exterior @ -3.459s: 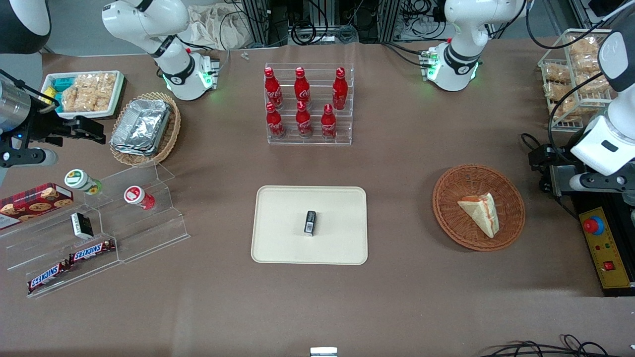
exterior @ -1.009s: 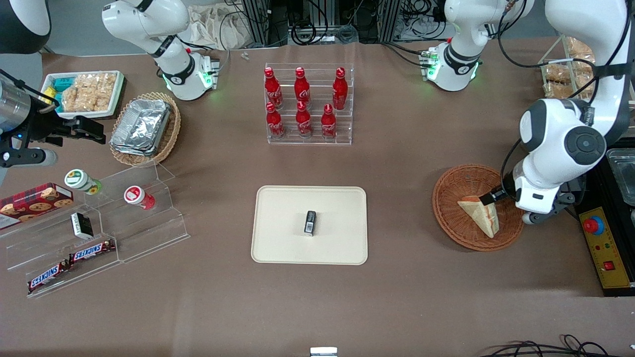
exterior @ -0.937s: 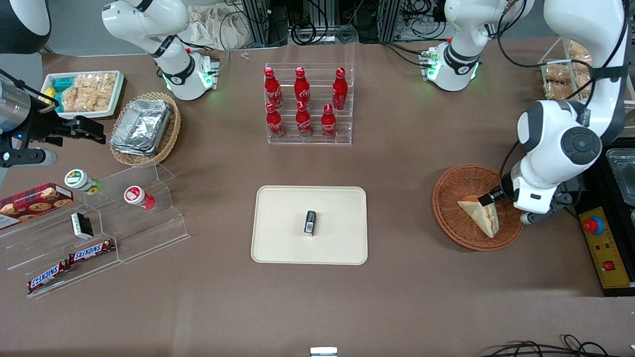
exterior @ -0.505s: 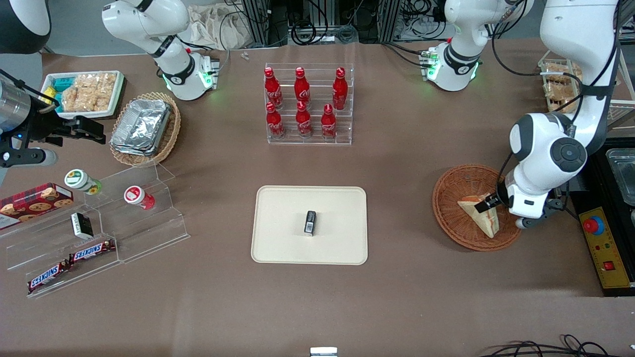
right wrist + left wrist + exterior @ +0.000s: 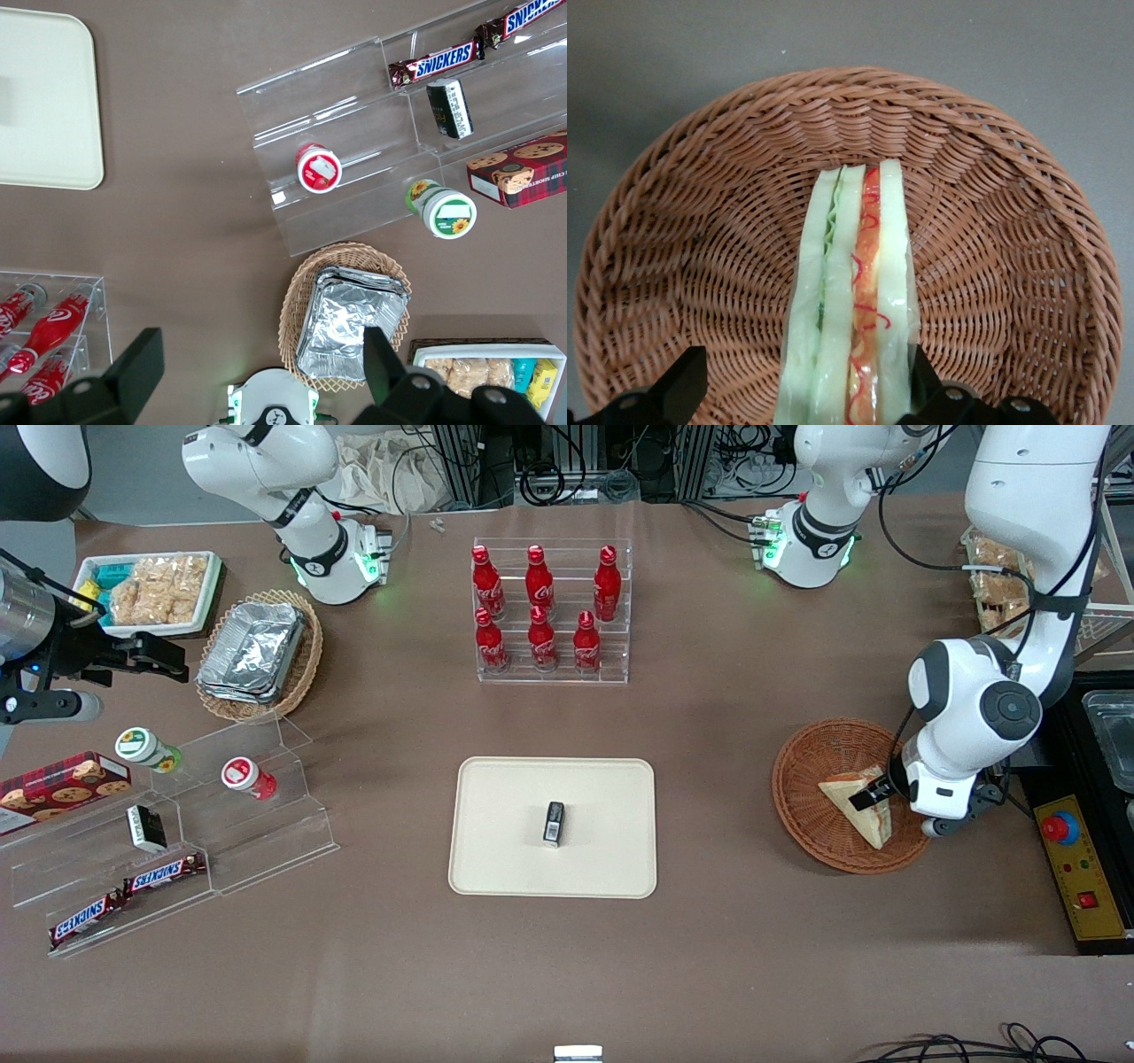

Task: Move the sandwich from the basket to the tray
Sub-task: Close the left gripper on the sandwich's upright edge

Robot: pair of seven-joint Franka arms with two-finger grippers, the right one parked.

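The triangular wedge sandwich (image 5: pixel 858 803) of pale beige bread, with red and green filling along its cut edge, lies in the round, shallow, reddish-brown woven wicker basket (image 5: pixel 806 815) at the working arm's end of the counter. The working arm's claw (image 5: pixel 870 794) is low over it. In the wrist view the claw (image 5: pixel 806 397) is spread wide: one finger (image 5: pixel 678 390) stands well clear of the sandwich (image 5: pixel 852 310) with bare wicker of the basket (image 5: pixel 700 266) between them, while the other finger (image 5: pixel 939 397) sits just beside the bread. The jaws straddle the wedge but have not closed on it.

So the task looks barely begun. The approach seems nearly done; the grasp, the lift and the carry are all left. The flat cream-beige rectangular tray (image 5: pixel 505 859) with rounded corners lies well apart from the basket, toward the middle of the counter, and carries only a small dark rectangular packet (image 5: pixel 554 822) near its centre. There is open tray surface around that packet, so the sandwich should find room beside it.
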